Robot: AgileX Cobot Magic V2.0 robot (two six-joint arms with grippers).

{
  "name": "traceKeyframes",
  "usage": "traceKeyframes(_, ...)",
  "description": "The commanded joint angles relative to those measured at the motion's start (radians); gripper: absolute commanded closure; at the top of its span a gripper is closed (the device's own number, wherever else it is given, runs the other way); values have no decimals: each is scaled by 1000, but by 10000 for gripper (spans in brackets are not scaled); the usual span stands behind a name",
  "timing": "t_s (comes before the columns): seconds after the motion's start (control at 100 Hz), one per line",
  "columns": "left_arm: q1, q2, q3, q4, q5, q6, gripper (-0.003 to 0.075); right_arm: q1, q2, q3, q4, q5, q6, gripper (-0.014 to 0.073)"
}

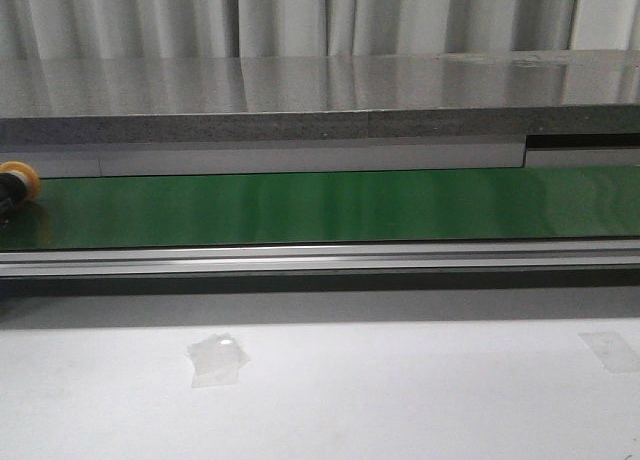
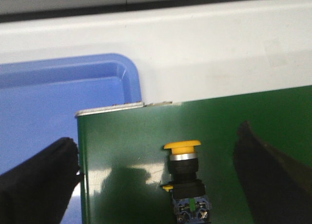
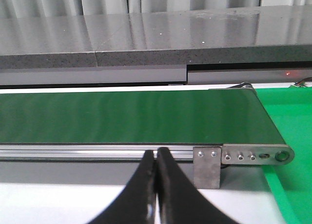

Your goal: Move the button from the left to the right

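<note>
The button (image 2: 185,177) lies on its side on the green conveyor belt (image 2: 131,151), near the belt's end. Its yellow head (image 2: 182,146) is clear, and its dark body has a green mark. In the front view only its yellow head (image 1: 18,178) and part of its dark body show, at the far left edge of the belt (image 1: 330,205). My left gripper (image 2: 156,185) is open. Its dark fingers (image 2: 39,180) stand wide on either side of the button without touching it. My right gripper (image 3: 157,158) is shut and empty, in front of the conveyor's rail near the belt's right end. Neither gripper shows in the front view.
A blue tray (image 2: 58,112) sits beside the belt's left end. A bright green surface (image 3: 287,121) lies past the belt's right end. A metal rail (image 1: 320,257) runs along the belt's front, and a grey ledge (image 1: 300,100) runs behind it. Clear tape patches (image 1: 218,358) lie on the white table.
</note>
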Motion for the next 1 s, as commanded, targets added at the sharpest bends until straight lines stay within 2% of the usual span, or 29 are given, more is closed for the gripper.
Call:
traceKeyframes(0.0,-7,-118,25,-72,-110,24,99,2,-18,-15,-10,-85,-5,666)
traceKeyframes(0.31,-10,-460,366,-183,-436,153,99,2,-18,-15,-10,-85,-5,666)
traceKeyframes(0.46,-54,-628,552,-198,-571,184,99,2,-18,-15,-10,-85,-5,666)
traceKeyframes(0.74,-166,-907,844,-240,-748,184,99,2,-18,-15,-10,-85,-5,666)
traceKeyframes(0.99,-199,-1114,967,-264,-763,184,99,2,-18,-15,-10,-85,-5,666)
